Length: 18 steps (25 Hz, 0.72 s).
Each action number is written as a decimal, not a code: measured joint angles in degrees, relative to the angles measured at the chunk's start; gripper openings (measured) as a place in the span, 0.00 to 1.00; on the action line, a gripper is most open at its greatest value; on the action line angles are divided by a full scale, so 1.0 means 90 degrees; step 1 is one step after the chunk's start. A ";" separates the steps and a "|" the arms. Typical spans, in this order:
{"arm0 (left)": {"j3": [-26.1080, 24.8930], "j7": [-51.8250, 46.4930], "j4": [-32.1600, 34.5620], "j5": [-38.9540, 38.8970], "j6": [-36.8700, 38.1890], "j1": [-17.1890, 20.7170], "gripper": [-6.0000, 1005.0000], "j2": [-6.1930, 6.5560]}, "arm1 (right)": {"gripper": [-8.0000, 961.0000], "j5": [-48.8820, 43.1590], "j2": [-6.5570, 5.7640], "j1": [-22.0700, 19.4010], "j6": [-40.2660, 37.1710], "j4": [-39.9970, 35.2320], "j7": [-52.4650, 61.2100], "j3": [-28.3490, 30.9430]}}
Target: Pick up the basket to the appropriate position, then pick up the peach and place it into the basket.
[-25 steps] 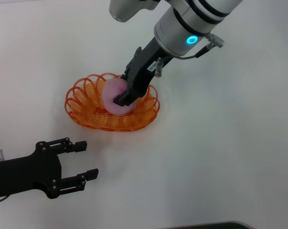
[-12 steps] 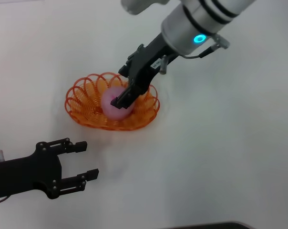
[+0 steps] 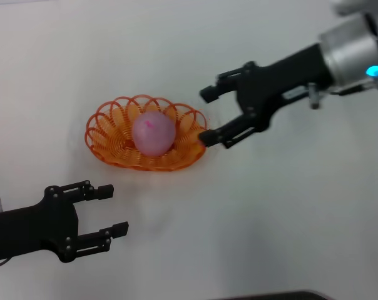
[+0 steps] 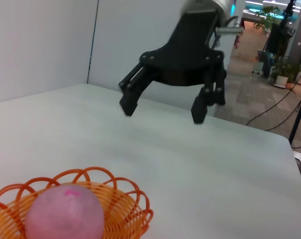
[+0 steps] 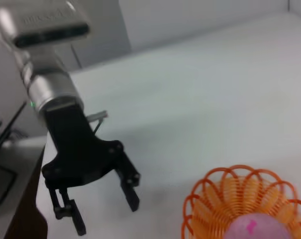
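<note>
Table (image 3: 289, 212): white surface bearing the basket; both arms work over it
Right arm (image 3: 352, 53): reaches in from the far right side of the basket, silver forearm section with a lit blue ring, black wrist pointing toward the basket
Left arm (image 3: 20, 231): lies low over the table on the near left side of the basket, well apart from it, pointing to the right
Right gripper (image 3: 206, 115): just beside the basket's right end, clear of the peach; fingers spread wide and holding nothing; the nearer fingertip is at the basket's right rim, contact cannot be told; in the left wrist view (image 4: 163, 104) it hangs above the table beyond the basket, both fingers pointing down
Left gripper (image 3: 114, 209): near side of the basket, apart from it; fingers spread wide, empty; in the right wrist view (image 5: 103, 211) it hangs over the table beside the basket
Basket (image 3: 114, 140): orange, oval, open-weave, looped rim, resting flat and upright on the table; holds one item
Basket contents: the peach (image 3: 154, 133), pale pink with a small darker mark on top, sitting in the middle of the basket and rising above the rim; no gripper touches it
</note>
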 joint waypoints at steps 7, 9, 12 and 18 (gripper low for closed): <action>-0.0027 0.0005 0.0005 0.0013 0.0043 0.0008 0.70 0.0005 | 0.98 0.0095 0.0002 -0.0916 -0.0425 0.0079 -0.1004 0.1236; -0.0073 0.0004 0.0019 0.0015 0.0084 0.0006 0.70 0.0006 | 0.98 0.0112 0.0004 -0.1099 -0.0461 0.0093 -0.1148 0.1275; -0.0253 -0.0014 0.0040 0.0016 0.0286 -0.0034 0.70 0.0039 | 0.98 0.0116 0.0011 -0.1318 -0.0587 0.0214 -0.1418 0.1250; -0.0470 -0.0001 0.0044 0.0055 0.0482 -0.0041 0.70 0.0070 | 0.98 0.0087 0.0008 -0.1562 -0.0866 0.0665 -0.2125 0.1303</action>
